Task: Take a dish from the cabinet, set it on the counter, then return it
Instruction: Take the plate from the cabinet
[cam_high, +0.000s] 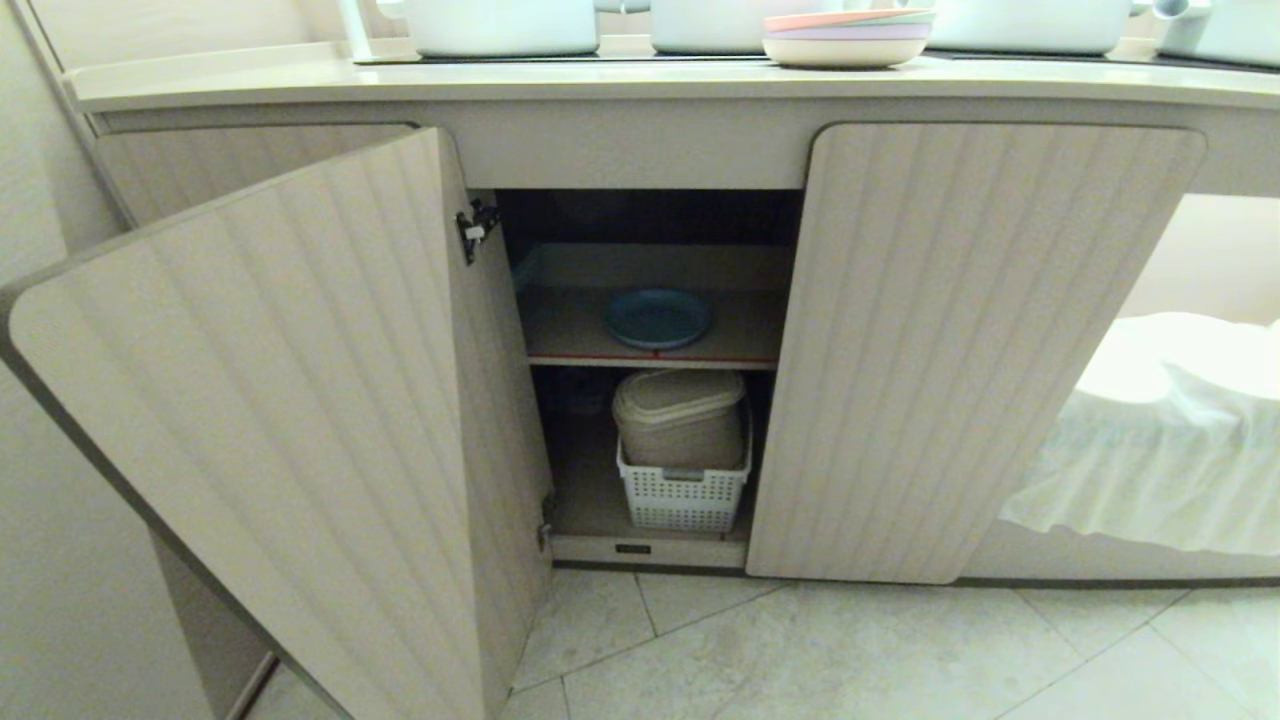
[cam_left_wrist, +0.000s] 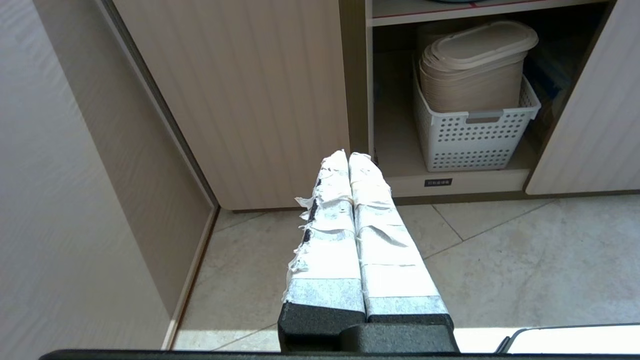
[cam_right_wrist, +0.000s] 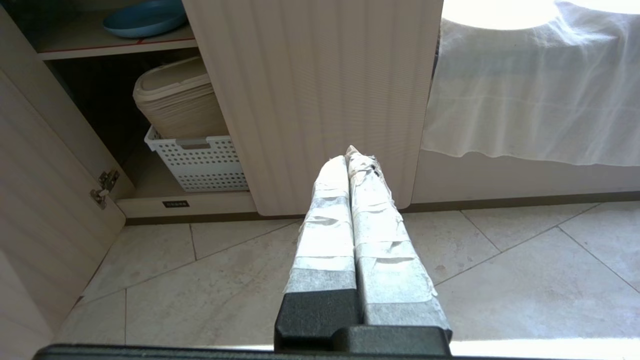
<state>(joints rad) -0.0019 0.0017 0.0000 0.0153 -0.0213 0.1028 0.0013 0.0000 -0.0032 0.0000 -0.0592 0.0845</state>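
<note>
**Taped fingers on black mounts**

The left tool (cam_left_wrist: 348, 156) has two long fingers wrapped in white tape, frayed and torn along one edge, set in a black textured base. The right tool (cam_right_wrist: 350, 155) looks alike: layered white tape, ragged at the tips, on a black mount.

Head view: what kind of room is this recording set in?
Most likely a kitchen: a counter carrying white pots and stacked pastel plates, above a low cabinet storing a blue dish on its shelf.

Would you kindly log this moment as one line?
dish: on cabinet shelf, untouched | left door: open | left hand: shut, empty, above floor | right hand: same
</note>
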